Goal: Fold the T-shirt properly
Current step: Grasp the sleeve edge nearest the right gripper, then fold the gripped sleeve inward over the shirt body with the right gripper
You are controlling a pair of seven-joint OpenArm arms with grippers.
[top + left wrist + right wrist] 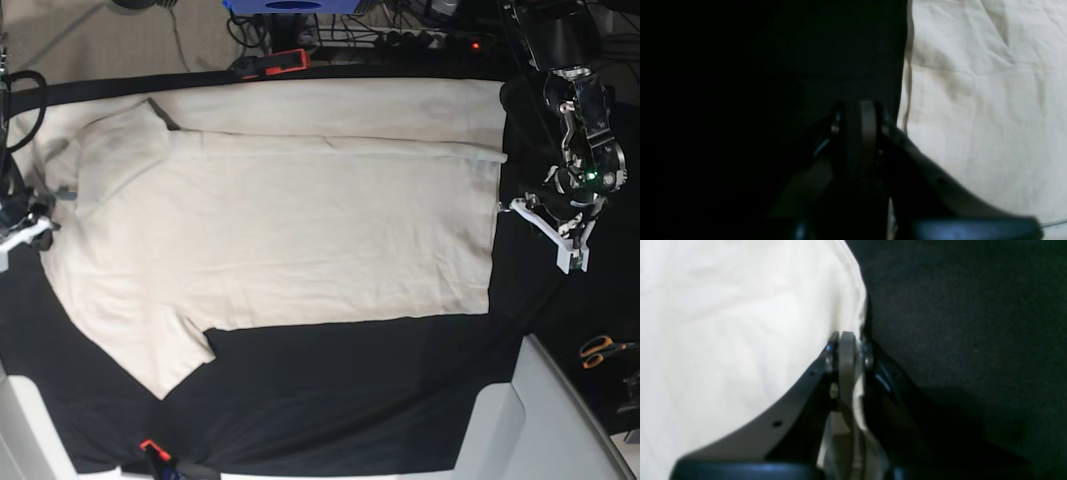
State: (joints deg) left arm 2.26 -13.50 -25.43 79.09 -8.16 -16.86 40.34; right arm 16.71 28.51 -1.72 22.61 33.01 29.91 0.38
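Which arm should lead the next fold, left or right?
Probably right. The right claw is shut on the T-shirt edge, with cloth pinched between its fingers. The left claw sits over the black tablecloth beside the hem, holding no cloth.

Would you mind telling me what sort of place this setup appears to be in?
Probably a robotics lab or workshop bench. A black tablecloth covers the table under a cream T-shirt, tangled cables and a black-and-orange clamp sit at the far edge, and orange-handled scissors lie nearby.
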